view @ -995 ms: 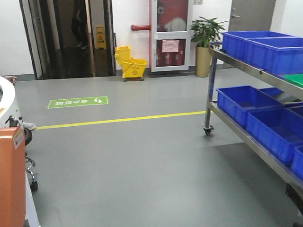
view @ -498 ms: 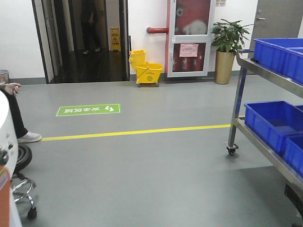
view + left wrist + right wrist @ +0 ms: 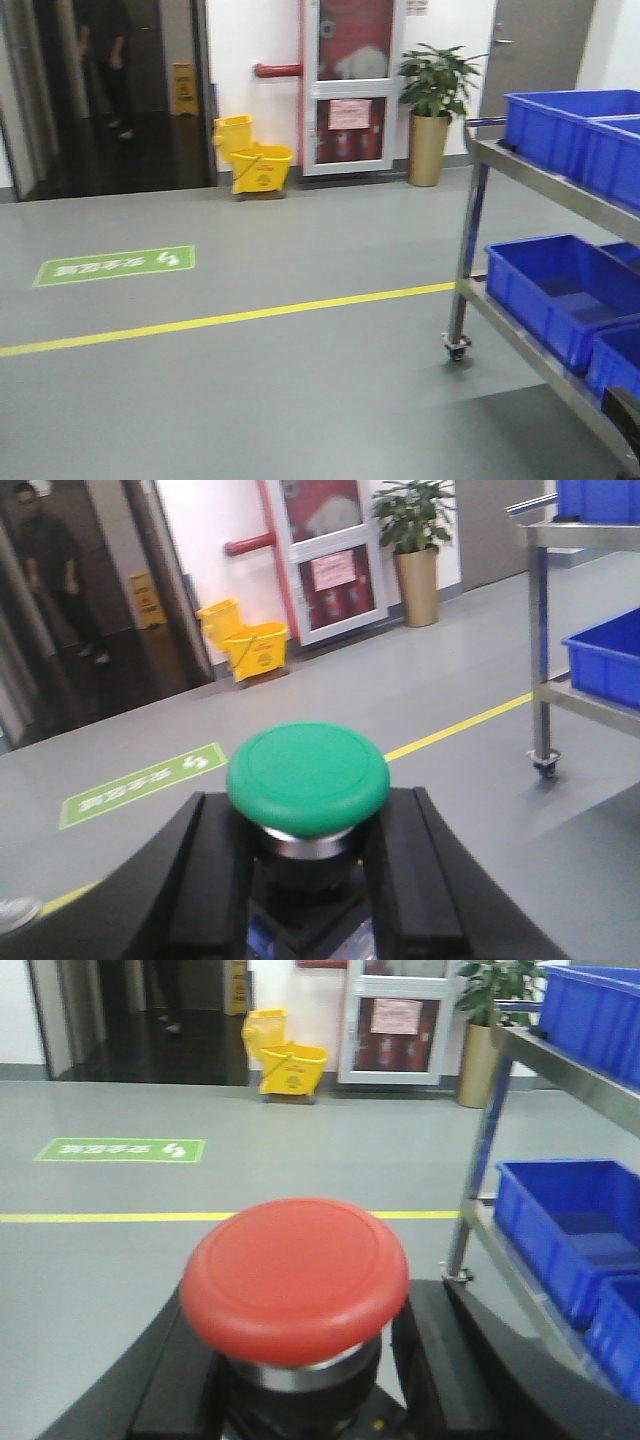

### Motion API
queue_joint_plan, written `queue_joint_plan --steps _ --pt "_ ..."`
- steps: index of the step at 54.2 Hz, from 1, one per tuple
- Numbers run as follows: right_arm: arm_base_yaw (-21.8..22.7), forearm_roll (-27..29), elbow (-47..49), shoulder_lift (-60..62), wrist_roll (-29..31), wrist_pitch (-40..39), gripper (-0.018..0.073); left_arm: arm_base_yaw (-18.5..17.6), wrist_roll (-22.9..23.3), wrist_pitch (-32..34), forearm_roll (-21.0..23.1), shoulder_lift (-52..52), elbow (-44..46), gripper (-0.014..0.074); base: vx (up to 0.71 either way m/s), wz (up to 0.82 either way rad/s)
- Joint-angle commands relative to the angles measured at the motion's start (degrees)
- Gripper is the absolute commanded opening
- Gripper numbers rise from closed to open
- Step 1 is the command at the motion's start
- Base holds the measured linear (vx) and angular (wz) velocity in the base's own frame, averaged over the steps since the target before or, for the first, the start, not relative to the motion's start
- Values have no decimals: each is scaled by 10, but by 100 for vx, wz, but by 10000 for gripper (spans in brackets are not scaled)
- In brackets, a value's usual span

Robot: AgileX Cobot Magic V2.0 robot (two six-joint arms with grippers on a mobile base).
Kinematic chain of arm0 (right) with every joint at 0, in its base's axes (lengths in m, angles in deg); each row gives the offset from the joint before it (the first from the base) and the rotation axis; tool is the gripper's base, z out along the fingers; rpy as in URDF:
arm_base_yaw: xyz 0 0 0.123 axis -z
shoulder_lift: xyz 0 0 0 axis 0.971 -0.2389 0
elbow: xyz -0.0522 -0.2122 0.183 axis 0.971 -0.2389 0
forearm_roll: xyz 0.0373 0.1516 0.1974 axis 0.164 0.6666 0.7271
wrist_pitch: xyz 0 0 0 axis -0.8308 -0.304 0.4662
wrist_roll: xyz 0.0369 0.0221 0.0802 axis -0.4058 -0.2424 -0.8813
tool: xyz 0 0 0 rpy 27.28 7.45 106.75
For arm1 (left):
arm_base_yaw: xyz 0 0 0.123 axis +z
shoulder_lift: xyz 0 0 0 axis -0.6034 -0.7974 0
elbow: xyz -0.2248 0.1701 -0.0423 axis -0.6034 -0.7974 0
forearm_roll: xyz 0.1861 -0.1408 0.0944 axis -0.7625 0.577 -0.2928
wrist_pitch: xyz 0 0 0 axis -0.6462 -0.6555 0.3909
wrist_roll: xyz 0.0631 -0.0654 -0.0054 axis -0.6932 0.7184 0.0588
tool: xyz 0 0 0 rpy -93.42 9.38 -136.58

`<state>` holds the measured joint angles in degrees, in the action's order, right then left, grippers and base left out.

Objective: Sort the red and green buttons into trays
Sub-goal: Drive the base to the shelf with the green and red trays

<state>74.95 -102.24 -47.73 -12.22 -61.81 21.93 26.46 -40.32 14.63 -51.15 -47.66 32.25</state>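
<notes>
The left gripper (image 3: pixel 310 880) is clamped on the green button (image 3: pixel 308 775) and the right gripper (image 3: pixel 300 1385) on the red button (image 3: pixel 295 1275), so pickup looks done and both drop-offs remain.

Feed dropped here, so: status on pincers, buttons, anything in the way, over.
Left pincer shut on green button. Right pincer shut on red button. No trays in view. Steel cart with blue crates close on the right.

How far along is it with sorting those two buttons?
Picking up looks done: the left end effector grips the green button, the right end effector the red button. In hand: carrying them near the cart of blue crates. Left: placing each in its tray; no tray shows in these views.
</notes>
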Motion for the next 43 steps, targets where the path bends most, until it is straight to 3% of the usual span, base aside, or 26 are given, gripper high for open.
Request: queue_joint_plan --steps 1,43 --pt "2 1 17 3 1 -24 2 -2 6 47 3 -3 19 0 60 -43" --pt "2 1 17 1 1 -24 2 -2 6 47 3 -3 19 0 53 -50"
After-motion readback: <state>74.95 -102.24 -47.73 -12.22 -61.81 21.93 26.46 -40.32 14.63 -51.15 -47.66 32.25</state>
